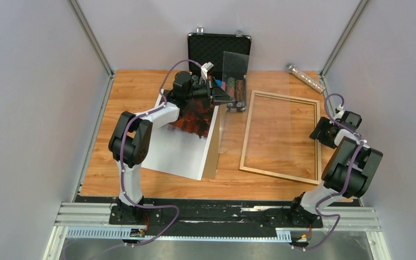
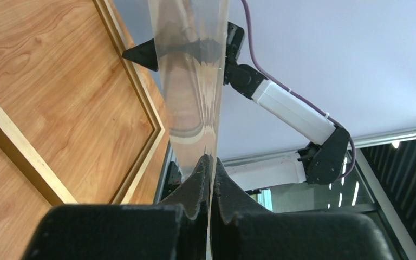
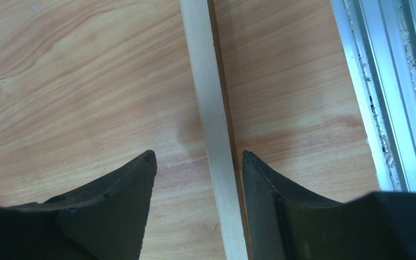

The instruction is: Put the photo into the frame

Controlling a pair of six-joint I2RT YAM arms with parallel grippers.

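The left gripper (image 2: 211, 162) is pinched tight on the left edge of a clear transparent rectangular sheet (image 2: 192, 81), holding it roughly level over the middle of the wooden table (image 1: 135, 86) towards the far edge. The left wrist view shows both dark fingers pressed flat against the sheet, one on each side.

The large paper photo of dark red-orange trees fading into white fog (image 1: 187, 141) lies face up on the left half of the table, its dark end towards the far edge. It rests on a brown fibreboard panel (image 1: 212, 160), of which only a strip shows along the photo's right side.

The thin-railed light-brown wooden rectangular frame (image 1: 247, 132) lies flat on the right half, well apart from the photo. The right gripper (image 3: 199, 155) sits low over the frame's right-hand rail, fingers spread to either side of it (whether either one touches the wood cannot be told).

An open black hard case (image 1: 216, 43) stands at the middle of the far edge, and a glittery silver cylinder (image 1: 305, 77) lies in the far right corner.
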